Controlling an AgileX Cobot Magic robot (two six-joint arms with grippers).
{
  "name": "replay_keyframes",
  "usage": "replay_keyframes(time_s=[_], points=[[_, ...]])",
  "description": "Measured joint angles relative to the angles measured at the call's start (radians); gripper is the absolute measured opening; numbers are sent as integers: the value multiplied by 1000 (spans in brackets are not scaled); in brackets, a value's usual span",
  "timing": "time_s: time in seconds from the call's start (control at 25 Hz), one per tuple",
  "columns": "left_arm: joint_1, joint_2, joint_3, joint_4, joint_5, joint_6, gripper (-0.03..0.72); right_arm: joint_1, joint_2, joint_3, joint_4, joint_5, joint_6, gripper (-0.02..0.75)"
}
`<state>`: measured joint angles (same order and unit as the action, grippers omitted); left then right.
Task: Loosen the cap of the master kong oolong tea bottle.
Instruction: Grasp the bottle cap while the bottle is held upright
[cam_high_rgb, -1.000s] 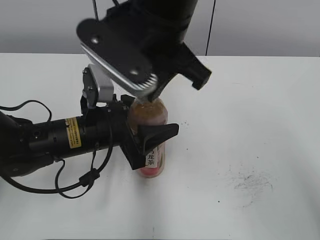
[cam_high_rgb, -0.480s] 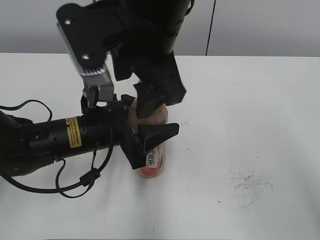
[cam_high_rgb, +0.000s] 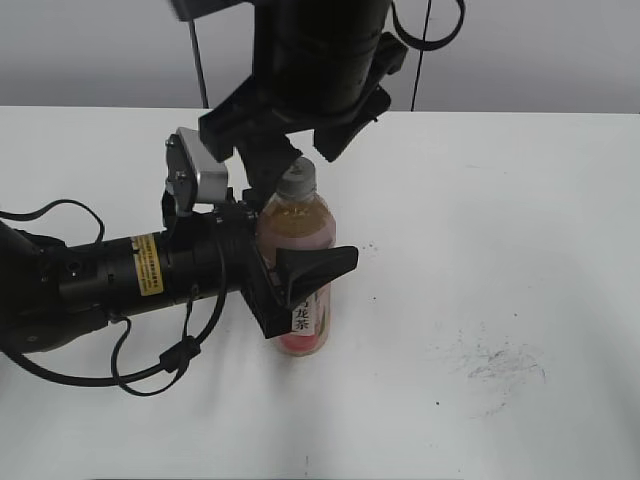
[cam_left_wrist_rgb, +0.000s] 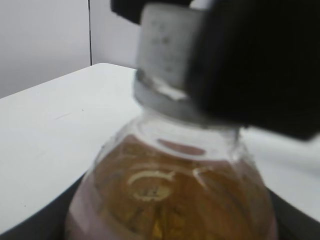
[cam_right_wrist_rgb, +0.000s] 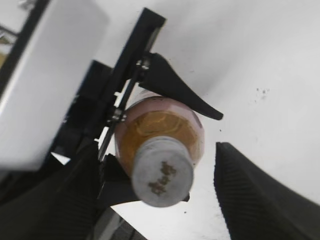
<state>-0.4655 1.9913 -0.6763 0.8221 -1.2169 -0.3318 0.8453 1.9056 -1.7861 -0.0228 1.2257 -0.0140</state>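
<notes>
A white counter (cam_high_rgb: 520, 250) stretches wide and bare to the right of the master kong oolong tea bottle (cam_high_rgb: 297, 270), marked only by faint dark scuffs near its front right; its far edge meets a grey wall. The bottle stands upright left of the counter's middle. The left arm lies low along the counter from the left edge, and its left gripper (cam_high_rgb: 300, 275) is clamped around the bottle's body at label height, one black finger pointing right across the front. The right arm comes down from above, its right gripper (cam_right_wrist_rgb: 157, 195) spread wide, fingers on either side of the cap (cam_right_wrist_rgb: 161, 173) and not touching it. The cap, grey with a small dark logo, sits on the bottle's neck.
</notes>
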Motion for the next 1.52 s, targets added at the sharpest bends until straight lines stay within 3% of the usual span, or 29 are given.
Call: replay_keyframes(time_s=[0.16,0.48,0.68,1.16,1.24,1.32,1.52], points=[[0,0,0,0,0,0,446,0,0,0,-29,0,140,530],[0,0,0,-1,1,0,446,0,0,8,23,-1,150,411],[0,0,0,-1,1,0,446,0,-1,60,17,-2,145,396],[0,0,0,-1,1,-1,446,0,-4,15,13,-2,118,362],[0,0,0,-1,1,-1,446,0,-4,15,14,-2,107,339],[0,0,0,-1,1,-1,446,-1,-4,15,13,-1,78,268],[0,0,0,-2,1,-1,446,-1,-4,15,12,-1,-142,269]])
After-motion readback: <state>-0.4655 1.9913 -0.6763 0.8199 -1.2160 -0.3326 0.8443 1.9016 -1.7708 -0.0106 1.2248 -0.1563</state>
